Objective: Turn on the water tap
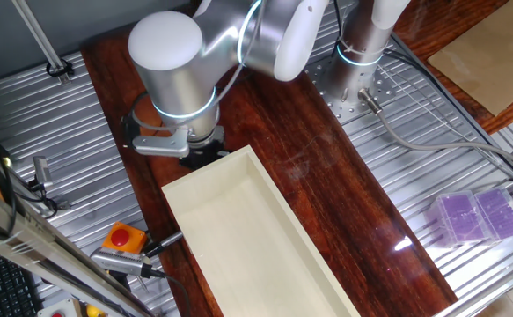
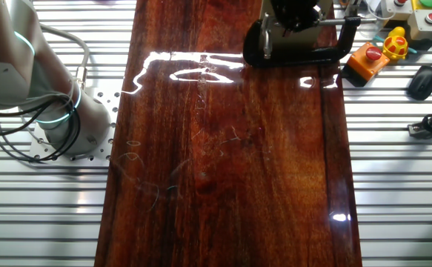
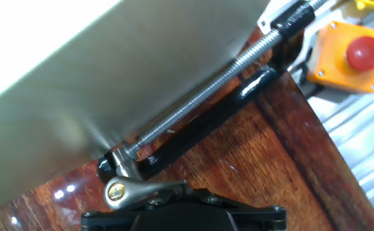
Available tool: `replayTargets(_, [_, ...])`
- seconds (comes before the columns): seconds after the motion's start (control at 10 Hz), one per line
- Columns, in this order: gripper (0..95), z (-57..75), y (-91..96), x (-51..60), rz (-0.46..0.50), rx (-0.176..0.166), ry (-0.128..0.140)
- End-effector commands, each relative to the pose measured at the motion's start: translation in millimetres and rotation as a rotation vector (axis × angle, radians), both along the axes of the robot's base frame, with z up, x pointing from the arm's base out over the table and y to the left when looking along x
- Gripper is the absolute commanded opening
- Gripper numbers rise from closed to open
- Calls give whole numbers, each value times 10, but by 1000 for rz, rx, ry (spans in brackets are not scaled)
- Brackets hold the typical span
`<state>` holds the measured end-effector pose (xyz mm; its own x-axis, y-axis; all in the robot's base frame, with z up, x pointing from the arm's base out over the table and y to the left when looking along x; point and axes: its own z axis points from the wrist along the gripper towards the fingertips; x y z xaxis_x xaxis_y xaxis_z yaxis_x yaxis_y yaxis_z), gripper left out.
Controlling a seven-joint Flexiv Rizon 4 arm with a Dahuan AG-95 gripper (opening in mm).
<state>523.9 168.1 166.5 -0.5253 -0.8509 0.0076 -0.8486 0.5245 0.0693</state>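
The tap is small and sits in the jaw of a black C-clamp [image 3: 203, 128] that lies at the end of the wooden table; the clamp also shows in the other fixed view [image 2: 297, 55]. In the hand view the tap's silver lever handle [image 3: 135, 190], with a brass screw at its end, runs into my gripper [image 3: 185, 191]. The black jaws look closed on the lever's end. In the other fixed view my gripper [image 2: 293, 18] hangs right over the clamp. In one fixed view a white box hides the gripper's fingertips and the tap.
A white open box [image 1: 256, 238] stands right beside the clamp; its wall fills the hand view's upper left [image 3: 110, 77]. An orange emergency-stop button [image 3: 357, 54] sits just off the table's edge. The arm's base [image 2: 60, 126] stands on the metal side rack.
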Motion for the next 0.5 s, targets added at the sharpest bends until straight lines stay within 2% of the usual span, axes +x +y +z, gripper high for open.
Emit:
replayTargets(0.1, [0,-16,31,7,9,4,-4])
replayTargets(0.5, [0,-36,98,41,29,3,-9])
